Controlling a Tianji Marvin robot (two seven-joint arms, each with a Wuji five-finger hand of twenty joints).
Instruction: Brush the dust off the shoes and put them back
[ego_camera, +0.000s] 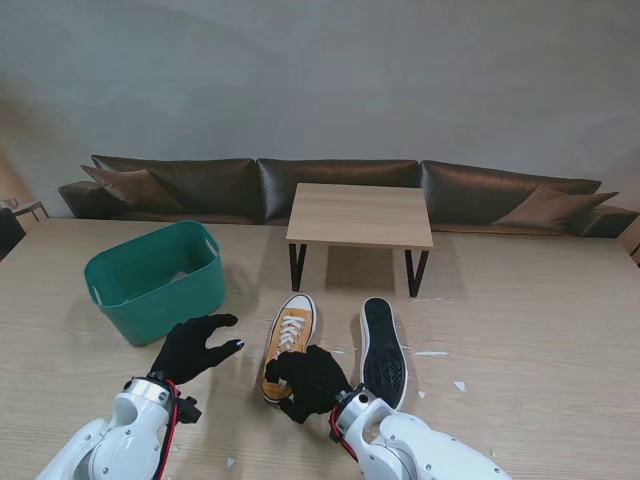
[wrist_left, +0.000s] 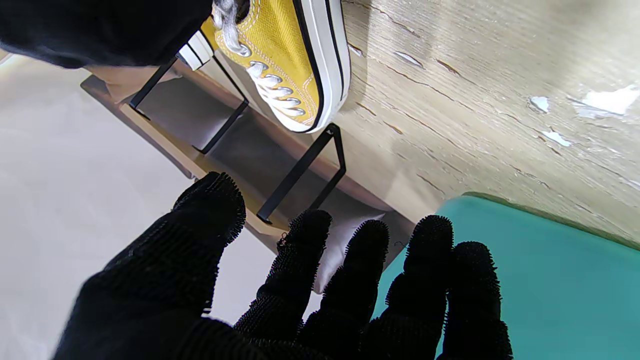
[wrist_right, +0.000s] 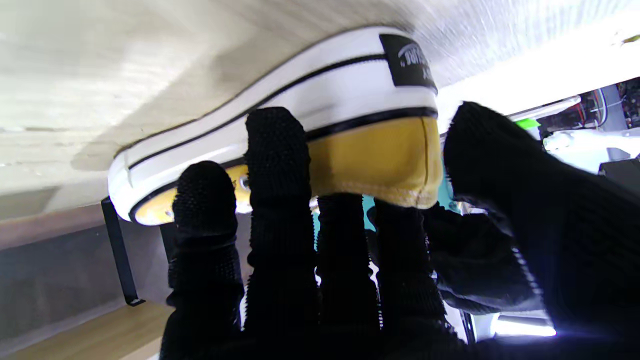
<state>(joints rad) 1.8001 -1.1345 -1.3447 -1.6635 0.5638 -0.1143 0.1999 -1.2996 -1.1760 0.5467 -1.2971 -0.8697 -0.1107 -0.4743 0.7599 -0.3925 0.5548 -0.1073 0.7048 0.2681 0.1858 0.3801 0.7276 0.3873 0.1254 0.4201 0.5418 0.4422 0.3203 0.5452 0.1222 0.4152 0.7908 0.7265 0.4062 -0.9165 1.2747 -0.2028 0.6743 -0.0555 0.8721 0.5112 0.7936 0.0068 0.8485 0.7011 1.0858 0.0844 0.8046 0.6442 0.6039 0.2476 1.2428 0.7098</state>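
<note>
Yellow sneaker (ego_camera: 289, 343) sits upright on the surface (ego_camera: 530, 330), toe pointing away from me, heel nearest. Right hand (ego_camera: 310, 381) is opening at its heel end: in the right wrist view fingers (wrist_right: 276, 150) wrap the side of the sole and canvas, thumb on the other side of the heel. Black heel patch (wrist_right: 407, 62) has white script, too blurred to read.

Second shoe (ego_camera: 383, 352) lies just right of the first, tipped so the black sole faces up, white rim round it. Narrow strip of bare surface between the two shoes; they don't touch.

Left hand (ego_camera: 195, 345) is released, fingers spread, holding nothing, hovering left of the yellow sneaker w/ a gap between them. Green basket (ego_camera: 155, 281) sits farther from me and left of that hand, near it; something pale inside, can't tell what.

Small wooden table (ego_camera: 361, 215) w/ black legs stands beyond the shoes, its top bare. Dark sofa (ego_camera: 340, 187) w/ cushions runs along the wall behind.

White flecks (ego_camera: 432, 353) scattered on the surface right of the sole-up shoe, a few more near me between the arms. Wide open surface to the right and far left; near middle is crowded by both forearms and the shoes.
</note>
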